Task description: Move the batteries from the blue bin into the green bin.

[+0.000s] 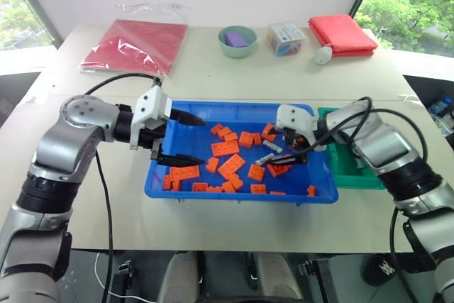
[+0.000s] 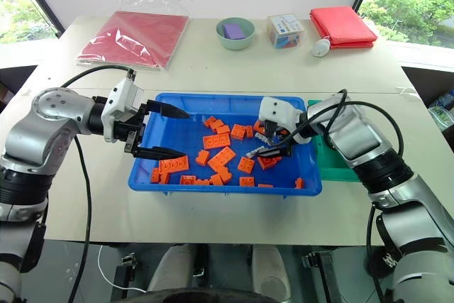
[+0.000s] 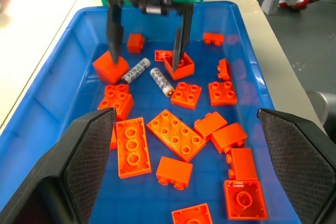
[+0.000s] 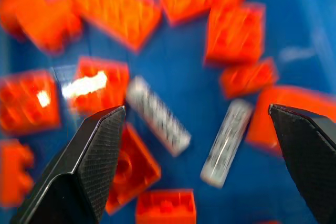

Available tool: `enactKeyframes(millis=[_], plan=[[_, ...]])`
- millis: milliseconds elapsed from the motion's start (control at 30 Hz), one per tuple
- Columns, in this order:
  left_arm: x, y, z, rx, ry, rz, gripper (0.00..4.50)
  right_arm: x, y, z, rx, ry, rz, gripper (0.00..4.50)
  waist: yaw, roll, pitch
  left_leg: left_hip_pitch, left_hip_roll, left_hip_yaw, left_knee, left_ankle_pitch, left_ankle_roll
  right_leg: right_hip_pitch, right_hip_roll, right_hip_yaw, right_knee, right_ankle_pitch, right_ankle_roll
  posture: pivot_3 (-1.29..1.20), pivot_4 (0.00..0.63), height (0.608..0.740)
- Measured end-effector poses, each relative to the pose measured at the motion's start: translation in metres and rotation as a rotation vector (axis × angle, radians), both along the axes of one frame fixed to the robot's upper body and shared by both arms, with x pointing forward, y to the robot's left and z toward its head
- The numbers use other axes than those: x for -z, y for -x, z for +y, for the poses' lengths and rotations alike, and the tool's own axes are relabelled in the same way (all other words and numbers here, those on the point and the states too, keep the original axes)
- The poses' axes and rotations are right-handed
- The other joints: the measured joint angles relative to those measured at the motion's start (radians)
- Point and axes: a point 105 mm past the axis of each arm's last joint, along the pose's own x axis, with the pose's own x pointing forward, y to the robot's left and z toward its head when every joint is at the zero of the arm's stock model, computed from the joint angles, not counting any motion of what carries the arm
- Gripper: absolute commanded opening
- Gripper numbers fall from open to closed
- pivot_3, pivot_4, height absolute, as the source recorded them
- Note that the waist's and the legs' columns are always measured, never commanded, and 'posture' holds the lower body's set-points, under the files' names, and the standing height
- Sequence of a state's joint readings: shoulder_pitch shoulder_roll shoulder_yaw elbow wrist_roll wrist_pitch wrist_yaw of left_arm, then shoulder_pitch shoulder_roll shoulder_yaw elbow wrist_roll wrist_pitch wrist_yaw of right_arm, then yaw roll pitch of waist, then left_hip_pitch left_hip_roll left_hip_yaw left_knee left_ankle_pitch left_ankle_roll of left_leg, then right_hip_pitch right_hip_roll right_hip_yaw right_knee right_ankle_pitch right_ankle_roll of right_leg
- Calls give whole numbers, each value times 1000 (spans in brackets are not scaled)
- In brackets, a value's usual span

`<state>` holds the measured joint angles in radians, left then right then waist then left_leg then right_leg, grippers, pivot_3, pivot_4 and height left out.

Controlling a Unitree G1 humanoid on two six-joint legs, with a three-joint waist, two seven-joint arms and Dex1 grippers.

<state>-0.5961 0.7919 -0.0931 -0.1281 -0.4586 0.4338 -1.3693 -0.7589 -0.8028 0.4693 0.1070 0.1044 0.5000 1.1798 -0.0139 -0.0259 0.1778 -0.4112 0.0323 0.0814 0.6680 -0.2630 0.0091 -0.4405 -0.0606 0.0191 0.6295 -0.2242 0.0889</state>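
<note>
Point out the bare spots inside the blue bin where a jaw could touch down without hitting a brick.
Bare floor in the blue bin: its far-left part beside the left gripper, and the far strip along the back wall. The bricks crowd the middle and front, packed tightly around the two batteries under the right gripper.

No text could be read. The two batteries (image 3: pixel 149 74) in the blue bin (image 3: pixel 63 103) bore dark printing too small to decipher, and the small box (image 1: pixel 286 37) on the surface showed illegible coloured markings.

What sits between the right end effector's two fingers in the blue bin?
Two batteries lie on the blue bin floor between the open right end effector's fingers, seen in the left wrist view.
</note>
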Motion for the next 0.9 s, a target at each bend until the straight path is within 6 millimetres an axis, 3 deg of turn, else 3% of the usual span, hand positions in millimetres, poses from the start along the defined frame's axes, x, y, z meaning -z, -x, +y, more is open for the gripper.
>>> enactKeyframes(millis=[133, 333, 700, 900], plan=[[2, 3, 5, -36, 8, 13, 4500, 9, -2, -3, -55, 41, -43, 4486, -4, 0, 0, 0, 0, 0, 0, 0, 0, 0, 0, 0, 1, 1, 1, 0, 150, 736], [-5, 6, 5, -46, 20, -7, 4500, 9, 5, 12, -175, 34, -110, 4486, -1, 0, 0, 1, 0, 0, 0, 0, 0, 0, 1, 0, 1, 1, 1, 0, 150, 736], [-4, 5, 5, -56, 19, 0, 4500, -8, 8, 20, -218, 2, -192, 4486, 0, 0, 0, 1, 0, 0, 0, 0, 0, 0, 1, 0, 1, 1, 1, 0, 150, 736], [-7, 3, 5, -50, 23, -6, 4500, -7, 11, 18, -229, -8, -194, 4486, 0, 0, 0, 1, 0, 0, 0, 0, 0, 0, 1, 0, 1, 1, 1, 0, 150, 736]])
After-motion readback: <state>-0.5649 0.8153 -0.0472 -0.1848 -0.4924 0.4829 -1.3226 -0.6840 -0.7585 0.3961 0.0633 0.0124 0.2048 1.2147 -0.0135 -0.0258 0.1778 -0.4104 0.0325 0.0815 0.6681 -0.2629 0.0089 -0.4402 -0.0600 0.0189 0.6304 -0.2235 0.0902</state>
